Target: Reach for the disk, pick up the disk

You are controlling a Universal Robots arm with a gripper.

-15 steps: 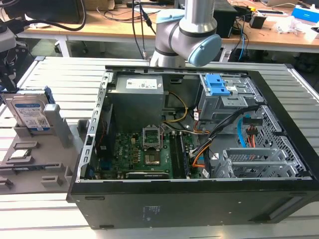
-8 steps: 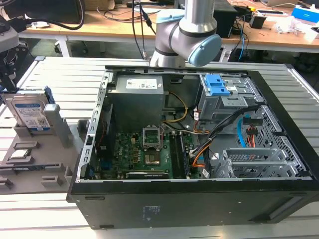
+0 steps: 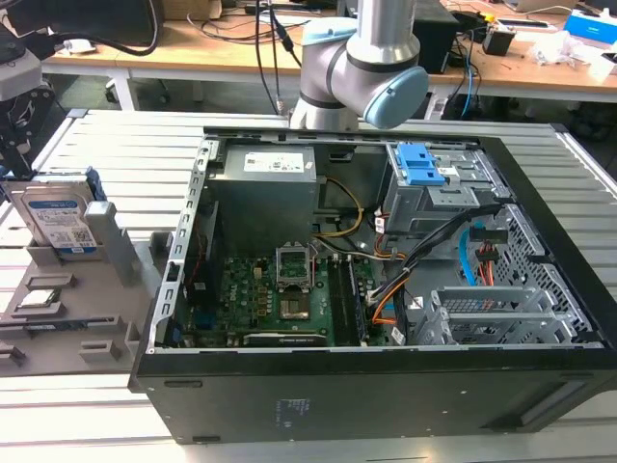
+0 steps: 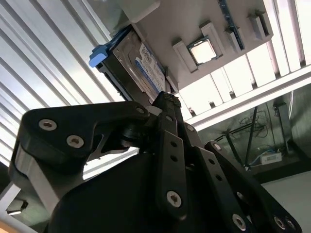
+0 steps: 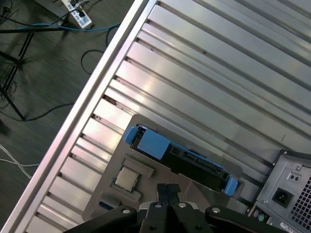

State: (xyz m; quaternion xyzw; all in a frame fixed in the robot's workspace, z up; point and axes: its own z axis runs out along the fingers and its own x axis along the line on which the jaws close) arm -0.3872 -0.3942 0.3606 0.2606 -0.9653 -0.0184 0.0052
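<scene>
Ribbed aluminium slats make up the table (image 3: 116,145), which spans the whole exterior view. On it, from about three o'clock across to six, lies a black computer case (image 3: 386,386) with its side open. The grey arm (image 3: 366,68) stands behind the case at twelve o'clock. Inside the case a grey power supply (image 3: 265,193) sits toward eleven o'clock, a green motherboard (image 3: 280,299) lies below it toward seven, and a grey metal drive cage with blue tabs (image 3: 434,188) is at one o'clock.

Beside the case, at nine o'clock in the exterior view, a flat grey tray (image 3: 96,289) rests on the slats. The disk (image 3: 60,220) stands upright on its edge in a slot at the tray's far end, label facing the camera and blue rails along its sides. It is well apart from the drive cage. In the first wrist view the disk (image 5: 194,162) shows edge-on with a blue tab at each end. In the second wrist view its labelled face (image 4: 141,65) is turned partly to the camera.

The black gripper (image 5: 168,189) hangs over the tray with its tips aimed at the disk and near it. Its two fingers (image 4: 167,104) lie pressed together with nothing between them. Whether they touch the disk I cannot tell.

A small silver chip (image 3: 39,297) lies flat in a square recess of the tray, just beside the disk.
</scene>
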